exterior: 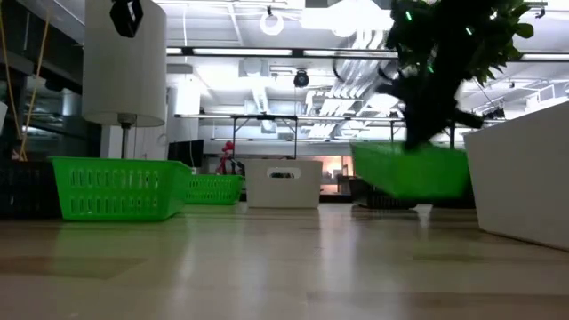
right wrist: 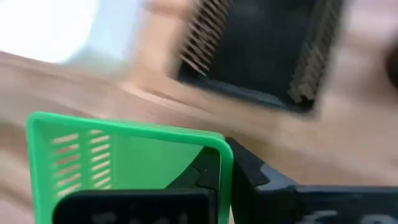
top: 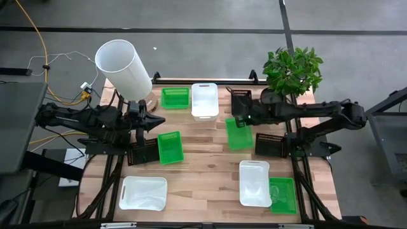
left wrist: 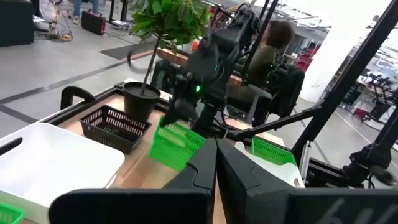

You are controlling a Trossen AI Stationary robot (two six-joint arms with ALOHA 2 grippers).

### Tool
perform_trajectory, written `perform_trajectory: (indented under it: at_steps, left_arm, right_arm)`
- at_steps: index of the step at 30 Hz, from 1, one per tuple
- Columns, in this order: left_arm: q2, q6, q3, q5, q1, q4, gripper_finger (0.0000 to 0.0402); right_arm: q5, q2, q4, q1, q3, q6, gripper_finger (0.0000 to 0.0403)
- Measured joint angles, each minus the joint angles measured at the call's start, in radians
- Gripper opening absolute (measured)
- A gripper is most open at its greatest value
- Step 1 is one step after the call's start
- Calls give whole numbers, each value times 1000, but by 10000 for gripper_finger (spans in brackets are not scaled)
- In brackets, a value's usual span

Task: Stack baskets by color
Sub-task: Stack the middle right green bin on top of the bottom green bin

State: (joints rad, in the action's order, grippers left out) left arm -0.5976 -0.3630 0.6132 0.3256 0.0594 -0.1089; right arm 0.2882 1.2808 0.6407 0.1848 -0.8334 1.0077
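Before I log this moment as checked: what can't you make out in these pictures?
- Low view: the raised green basket is smeared by motion, its top partly behind the right gripper.
- Right wrist view: the black basket is blurred and cut by the top edge.
- High view: the far right black basket is partly under the right arm.

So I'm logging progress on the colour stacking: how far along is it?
Early. Nothing looks stacked yet, though the front green basket sits against a white basket. In hand: the right gripper is shut on a green basket, lifted. The left gripper waits shut. Other baskets lie scattered.
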Motion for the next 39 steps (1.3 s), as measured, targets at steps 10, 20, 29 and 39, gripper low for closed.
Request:
perform_trajectory:
  at_steps: [10, 20, 29, 39]
  left_arm:
    - [0, -1, 0, 0, 1, 0, 0]
    - [0, -3, 0, 0, 0, 0, 0]
    - [0, -27, 0, 0, 0, 0, 0]
    - [0, -27, 0, 2, 0, 1, 0]
  right_arm:
    - [-167, 0, 264, -217, -488, -186, 1]
    - [7, 1, 669, -809, -581, 604, 0]
    - [-212, 118, 855, -1163, -515, 1211, 0]
    - [-296, 273, 902, -1189, -511, 1237, 0]
